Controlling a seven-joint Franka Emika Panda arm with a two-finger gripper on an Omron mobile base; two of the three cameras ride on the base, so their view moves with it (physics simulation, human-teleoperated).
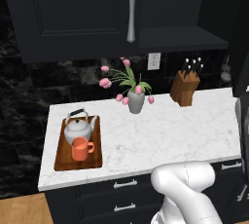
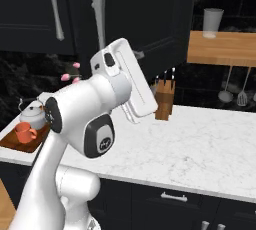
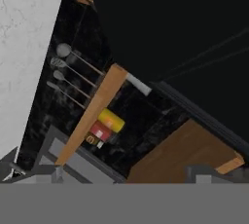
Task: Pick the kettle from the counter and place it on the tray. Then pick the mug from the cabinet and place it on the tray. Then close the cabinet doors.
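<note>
Left base view, lower left of the frame: you have the tray [image 1: 62, 160] on the counter [image 1: 170, 135], near the slab's left end. On it stands the kettle [image 1: 78, 128] at the far end, and the mug [image 1: 81, 148] directly in front of it, handle turned to the right of the frame; whether the two touch you cannot tell. In the right base view the same group sits at mid-left: tray [image 2: 11, 142], kettle [image 2: 31, 115], mug [image 2: 24, 132].

Centre of the left base view: a grey vase of pink tulips [image 1: 135, 100] at the back of the counter. To its right, a wooden knife block [image 1: 184, 88] with dark handles.

Top of the left base view: the cabinet [image 1: 185, 35]. The left cabinet door [image 1: 73, 9] faces you with its vertical silver handle [image 1: 131, 11]; to its right a dark shelf is exposed. In the right base view, a door with handle [image 2: 100, 16] hangs at an angle above the arm, so you see it ajar.

Upper right of the right base view: a wooden shelf [image 2: 222, 48] carrying a grey cup [image 2: 212, 22]; utensils [image 2: 235, 91] hang below it.

Gripper: the hand view looks at dark wall, wooden shelving and small yellow and red jars [image 3: 104, 125]. The fingertips are not clear there, and you cannot tell whether the jaws are spread or closed.
</note>
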